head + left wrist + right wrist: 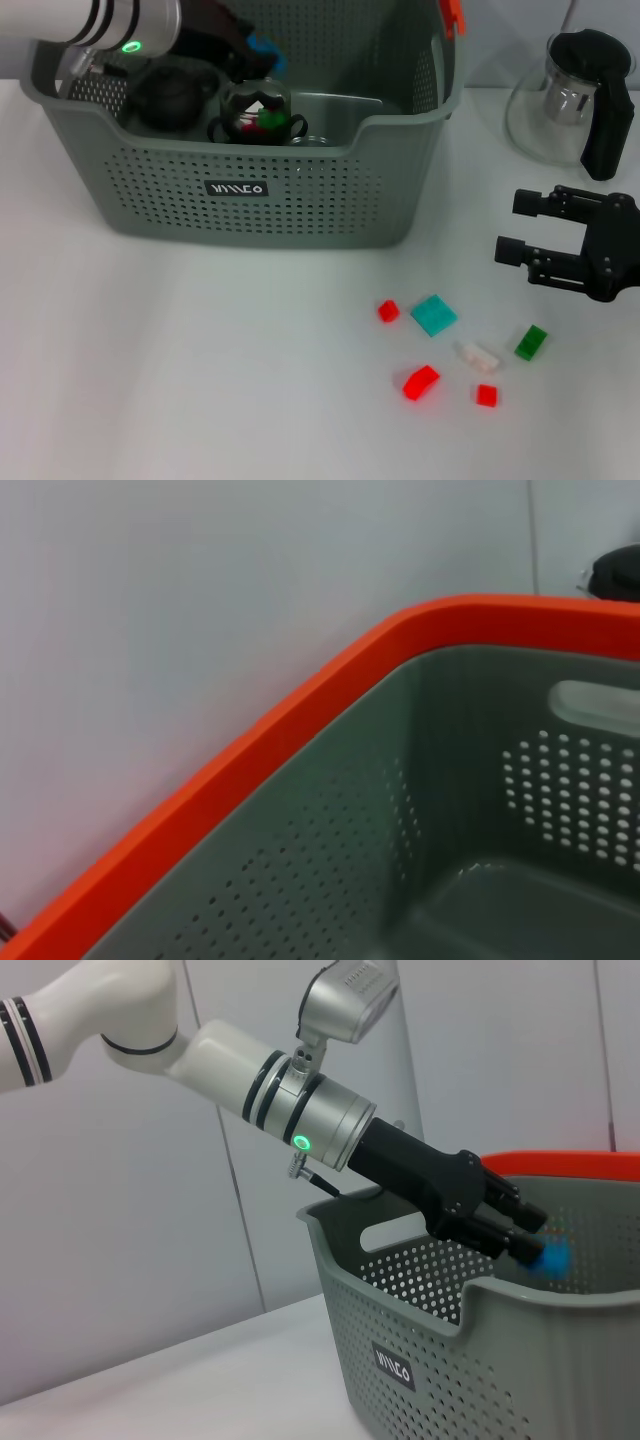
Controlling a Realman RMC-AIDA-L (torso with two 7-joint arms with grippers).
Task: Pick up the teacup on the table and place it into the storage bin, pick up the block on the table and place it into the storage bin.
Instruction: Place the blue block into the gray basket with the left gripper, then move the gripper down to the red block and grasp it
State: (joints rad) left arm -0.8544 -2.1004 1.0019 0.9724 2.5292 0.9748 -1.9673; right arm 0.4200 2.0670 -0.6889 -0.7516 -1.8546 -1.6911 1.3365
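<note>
A scatter of small plastic blocks lies on the white bench [200, 380] in front of and to the right of the large grey perforated storage bin [250, 190]: a small red cube [388, 311], a flat teal square block [433, 315], a white oblong block [478, 356] lying at a slant, a green block [531, 342], a curved red block [421, 382] and another small red cube [486, 395]. The right gripper [515, 227], black, hovers above the bench beyond the green block, jaws released and pointing toward the bin; it is plainly the nearer arm to the blocks, which lie on the robot's side of it and lower. A small glass teacup with dark handles [256, 112] sits inside the bin beside a dark round teapot [170, 97]. The left gripper [525, 1235] reaches over the bin's rim above the cup; whether its jaws are released cannot be told. A glass pitcher with a black handle [585, 100] stands well behind the right gripper, clear of the likely path.
</note>
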